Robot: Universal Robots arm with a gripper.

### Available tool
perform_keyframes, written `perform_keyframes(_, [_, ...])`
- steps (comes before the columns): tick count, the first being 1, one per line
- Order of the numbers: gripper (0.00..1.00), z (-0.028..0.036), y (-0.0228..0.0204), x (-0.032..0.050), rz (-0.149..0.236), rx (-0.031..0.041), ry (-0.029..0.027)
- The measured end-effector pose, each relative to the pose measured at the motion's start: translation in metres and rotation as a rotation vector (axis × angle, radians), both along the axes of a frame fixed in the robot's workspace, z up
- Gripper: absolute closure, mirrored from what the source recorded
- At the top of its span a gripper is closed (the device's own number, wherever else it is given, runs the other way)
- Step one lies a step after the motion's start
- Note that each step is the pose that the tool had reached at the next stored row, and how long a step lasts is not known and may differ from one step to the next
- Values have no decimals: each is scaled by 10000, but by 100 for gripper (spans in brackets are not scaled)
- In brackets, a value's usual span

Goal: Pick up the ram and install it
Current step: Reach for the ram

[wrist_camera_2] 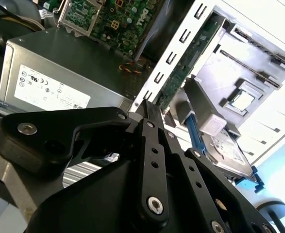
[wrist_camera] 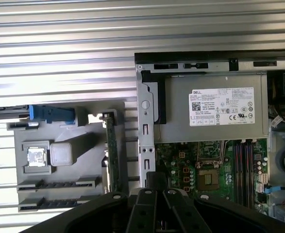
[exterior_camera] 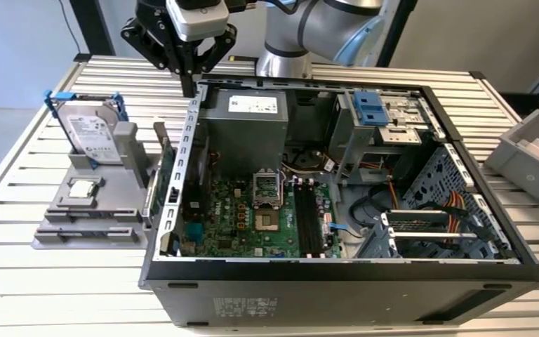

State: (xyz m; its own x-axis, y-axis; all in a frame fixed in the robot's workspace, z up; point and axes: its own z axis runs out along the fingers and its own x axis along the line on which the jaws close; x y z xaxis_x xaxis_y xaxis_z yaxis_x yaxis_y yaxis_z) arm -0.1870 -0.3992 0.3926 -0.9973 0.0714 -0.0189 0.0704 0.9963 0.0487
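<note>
Exterior view: black two-finger gripper (exterior_camera: 190,86) closed, empty, hovering at a corner of the open grey computer case (exterior_camera: 344,270) | ram (exterior_camera: 165,184) upright on edge in the low, long slots at the front of the pale grey holder (exterior_camera: 87,235) — untouched | first wrist view: ram's thin top edge from above — silver square processor chip (wrist_camera: 36,156) nearby
</note>
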Motion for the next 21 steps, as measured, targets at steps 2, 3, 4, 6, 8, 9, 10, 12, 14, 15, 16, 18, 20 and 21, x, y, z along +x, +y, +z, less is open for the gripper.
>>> perform_keyframes(2, [100, 0, 0, 0, 0, 0, 0])
perform_keyframes(3, [100, 0, 0, 0, 0, -1, 1])
perform_keyframes(4, [100, 0, 0, -1, 0, 0, 0])
perform_keyframes(6, [100, 0, 0, -1, 0, 0, 1])
perform_keyframes(8, [100, 0, 0, -1, 0, 0, 0])
perform_keyframes(9, [100, 0, 0, -1, 0, 0, 0])
perform_keyframes(10, [100, 0, 0, -1, 0, 0, 0])
perform_keyframes(12, [100, 0, 0, -1, 0, 0, 1])
perform_keyframes(14, [100, 0, 0, -3, -1, 0, 1])
perform_keyframes(15, [100, 0, 0, -4, 0, -1, 0])
perform_keyframes(16, [100, 0, 0, -4, 0, 0, 0])
perform_keyframes(18, [100, 0, 0, -13, -2, 0, 0])
perform_keyframes(20, [100, 1, 0, -26, -1, -1, 1])
perform_keyframes(21, [100, 0, 0, -34, 0, 0, 0])
